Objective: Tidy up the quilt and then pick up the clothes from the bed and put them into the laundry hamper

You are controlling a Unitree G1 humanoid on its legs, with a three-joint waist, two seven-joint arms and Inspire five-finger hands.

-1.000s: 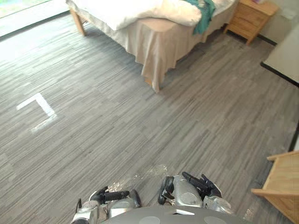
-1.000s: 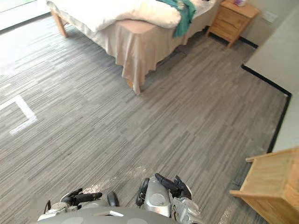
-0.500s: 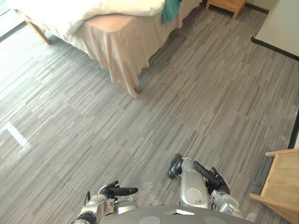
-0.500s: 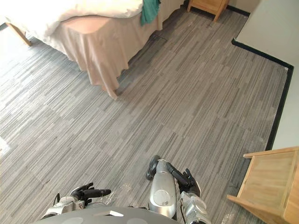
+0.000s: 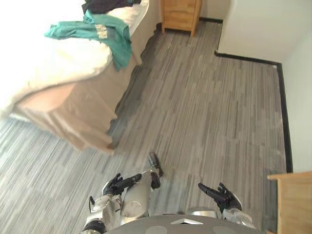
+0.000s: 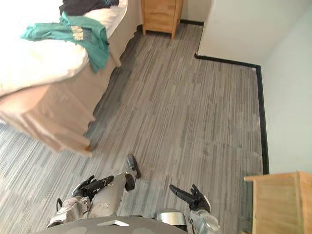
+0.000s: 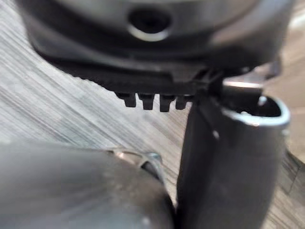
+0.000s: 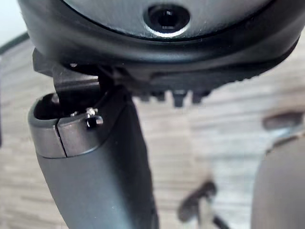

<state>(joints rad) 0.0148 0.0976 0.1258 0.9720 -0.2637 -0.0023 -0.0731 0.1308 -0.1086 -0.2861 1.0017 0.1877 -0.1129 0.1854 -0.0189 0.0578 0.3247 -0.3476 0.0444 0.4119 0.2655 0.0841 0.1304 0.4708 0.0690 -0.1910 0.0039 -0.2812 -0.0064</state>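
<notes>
Grey plank floor point(image 5: 204, 112) lies open between the bed's draped corner and the black skirting point(image 5: 282, 122) under the white wall point(image 5: 258, 24). The bed point(image 5: 73, 114) stands at the left, with its white quilt point(image 5: 44, 63) rumpled to the edge. A teal garment point(image 5: 105, 34) hangs over the side, its pale print unreadable, with a dark garment point(image 5: 105, 5) just beyond. The left hand point(image 5: 113, 186) and right hand point(image 5: 224, 196) hang low and empty, fingers loosely spread.

Beige-skirted bed point(image 5: 73, 114): white quilt point(image 5: 46, 68) rumpled on top; teal garment point(image 5: 100, 31) on quilt, draping over edge; dark garment point(image 5: 105, 5) just beyond. Grey plank floor point(image 5: 204, 112).
</notes>
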